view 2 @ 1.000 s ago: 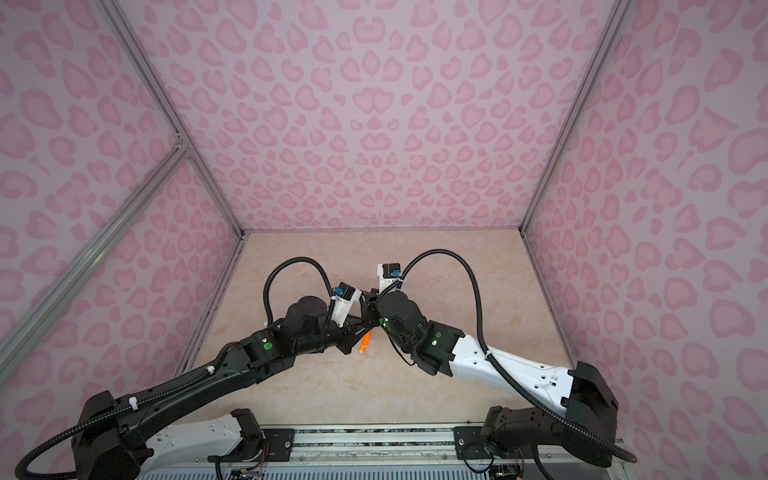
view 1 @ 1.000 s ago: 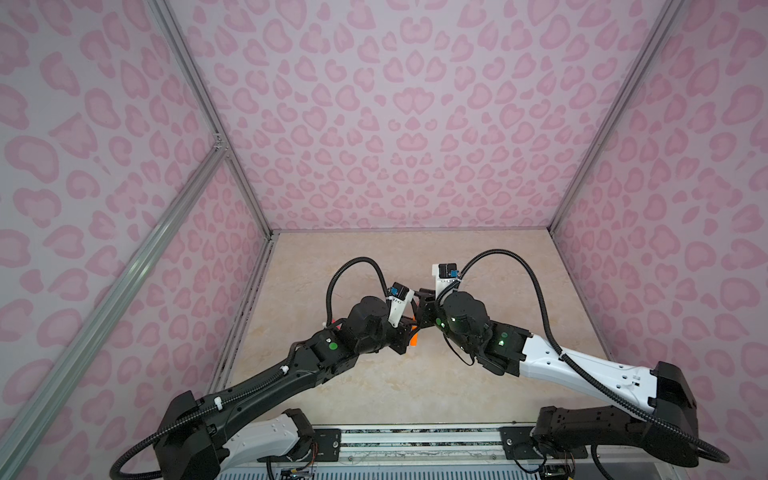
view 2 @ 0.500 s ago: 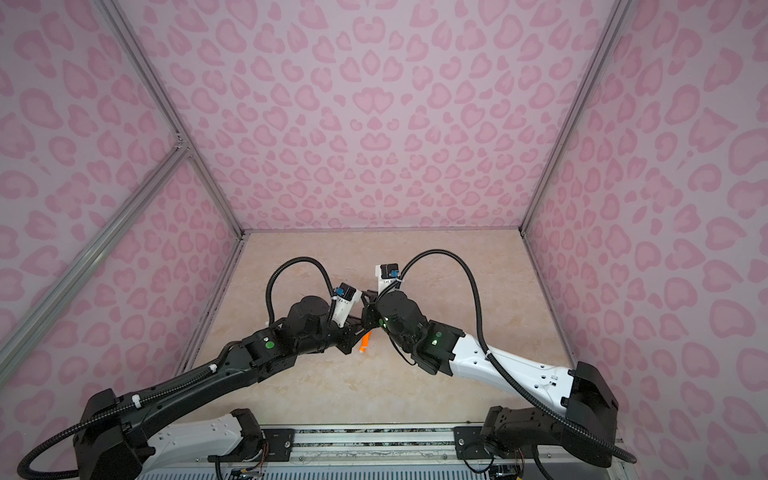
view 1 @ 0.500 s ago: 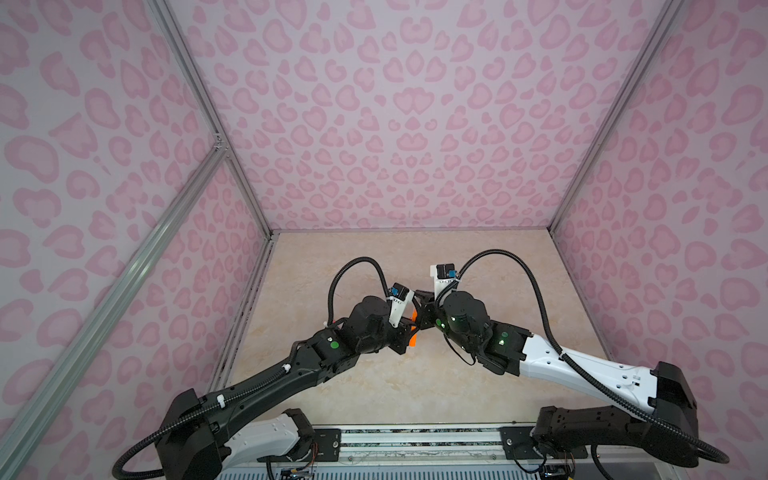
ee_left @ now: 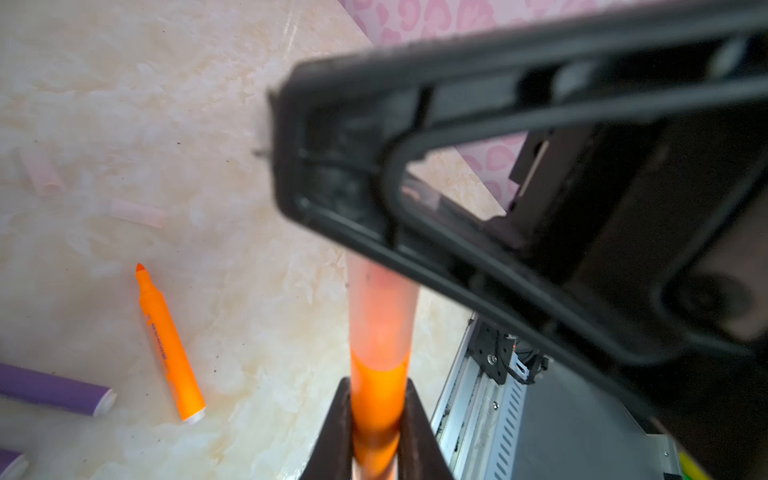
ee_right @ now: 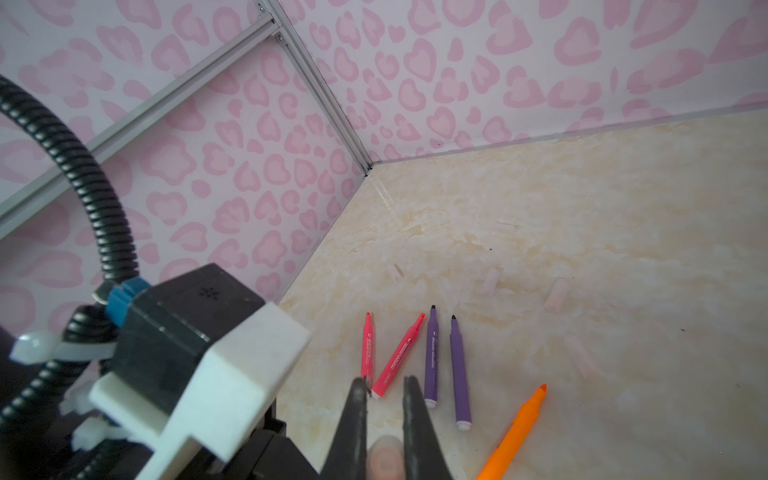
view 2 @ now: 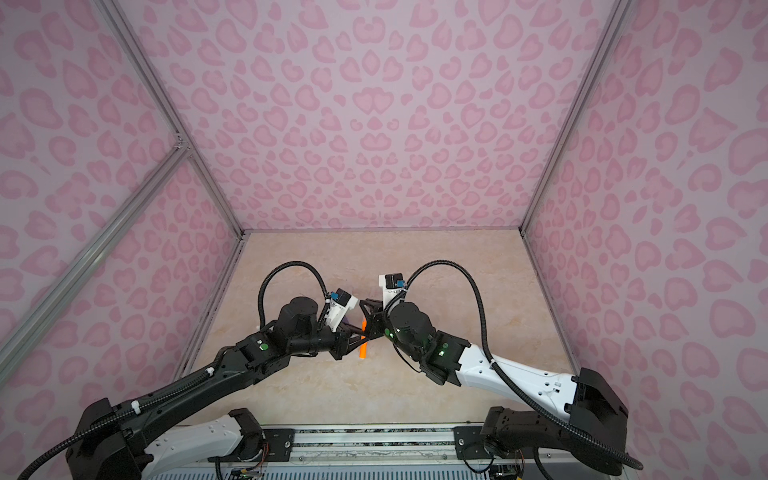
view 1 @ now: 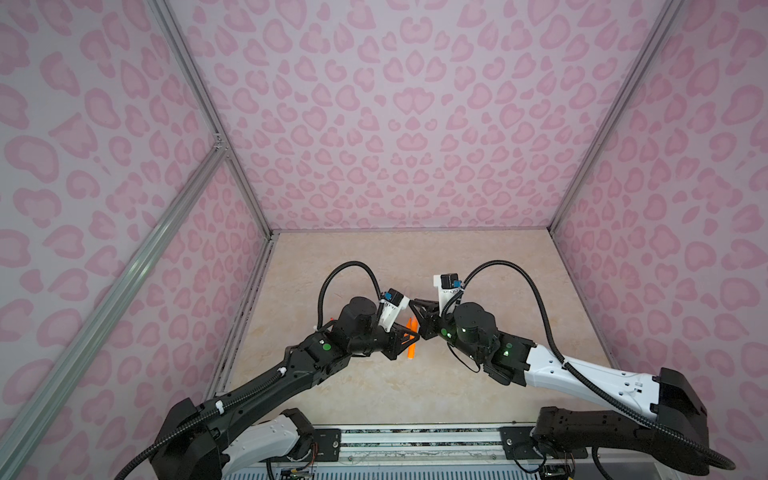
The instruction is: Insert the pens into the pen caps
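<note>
Pink heart-print walls (view 1: pixel 411 124) — beige marbled floor (view 1: pixel 374 257), aluminium corner posts (view 1: pixel 195 104)

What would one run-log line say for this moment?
left gripper shut on orange pen | right gripper shut on pen cap | cap over pen tip
</note>
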`<act>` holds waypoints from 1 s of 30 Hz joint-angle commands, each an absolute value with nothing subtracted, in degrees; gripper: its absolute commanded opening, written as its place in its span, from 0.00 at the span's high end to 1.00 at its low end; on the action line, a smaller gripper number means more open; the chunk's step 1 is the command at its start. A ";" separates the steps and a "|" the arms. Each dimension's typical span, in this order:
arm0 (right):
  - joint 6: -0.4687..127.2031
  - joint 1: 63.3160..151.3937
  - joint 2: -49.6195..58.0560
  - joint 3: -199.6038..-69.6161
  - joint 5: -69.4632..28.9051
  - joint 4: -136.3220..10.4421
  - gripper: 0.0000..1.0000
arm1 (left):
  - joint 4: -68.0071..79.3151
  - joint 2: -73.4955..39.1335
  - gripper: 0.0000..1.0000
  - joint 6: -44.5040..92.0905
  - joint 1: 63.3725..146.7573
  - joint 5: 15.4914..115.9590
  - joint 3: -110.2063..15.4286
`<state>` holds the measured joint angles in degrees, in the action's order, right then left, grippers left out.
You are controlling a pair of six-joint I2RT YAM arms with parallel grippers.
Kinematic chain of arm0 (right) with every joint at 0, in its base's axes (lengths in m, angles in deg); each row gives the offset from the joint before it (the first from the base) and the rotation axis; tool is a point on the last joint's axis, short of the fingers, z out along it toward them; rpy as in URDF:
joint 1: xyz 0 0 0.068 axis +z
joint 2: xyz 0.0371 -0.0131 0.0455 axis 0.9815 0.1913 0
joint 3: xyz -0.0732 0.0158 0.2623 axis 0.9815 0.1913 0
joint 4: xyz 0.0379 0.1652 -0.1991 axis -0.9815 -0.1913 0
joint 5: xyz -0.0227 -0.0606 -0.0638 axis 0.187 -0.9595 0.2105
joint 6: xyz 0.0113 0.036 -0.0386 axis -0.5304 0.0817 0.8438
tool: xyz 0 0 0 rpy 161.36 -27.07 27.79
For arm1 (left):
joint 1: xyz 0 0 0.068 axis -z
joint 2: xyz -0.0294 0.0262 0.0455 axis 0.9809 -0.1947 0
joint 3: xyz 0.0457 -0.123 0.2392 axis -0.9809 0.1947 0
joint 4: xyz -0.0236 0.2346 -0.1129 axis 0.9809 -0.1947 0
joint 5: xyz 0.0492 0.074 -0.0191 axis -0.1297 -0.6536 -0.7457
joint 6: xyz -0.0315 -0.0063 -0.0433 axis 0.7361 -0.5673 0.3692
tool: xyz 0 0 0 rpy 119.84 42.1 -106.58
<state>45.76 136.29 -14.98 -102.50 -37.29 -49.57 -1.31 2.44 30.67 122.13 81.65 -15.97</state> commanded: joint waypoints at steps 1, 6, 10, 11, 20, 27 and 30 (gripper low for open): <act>46.11 135.59 -16.55 -99.01 -28.81 -46.59 1.00 | 9.18 3.83 0.96 34.05 121.19 82.61 -15.14; 46.78 134.26 -19.53 -95.70 -22.13 -41.88 1.00 | 11.88 4.10 0.96 35.00 120.43 86.07 -14.32; 46.74 133.85 -20.21 -93.83 -18.58 -39.81 1.00 | 11.90 3.94 0.96 35.05 120.43 86.82 -14.42; 46.29 133.84 -20.06 -93.95 -19.00 -40.64 1.00 | 11.54 3.89 0.96 34.80 120.44 86.45 -14.62; 47.16 140.12 -16.55 -103.27 -36.87 -61.85 1.00 | 4.04 3.46 0.96 32.26 120.36 75.40 -16.50; 42.77 143.55 -10.47 -110.52 -47.73 -76.36 1.00 | -0.81 3.74 0.96 30.78 121.08 66.27 -17.96; 40.70 145.42 -7.76 -112.62 -51.41 -80.51 1.00 | -2.05 4.57 0.96 30.48 121.44 62.65 -18.00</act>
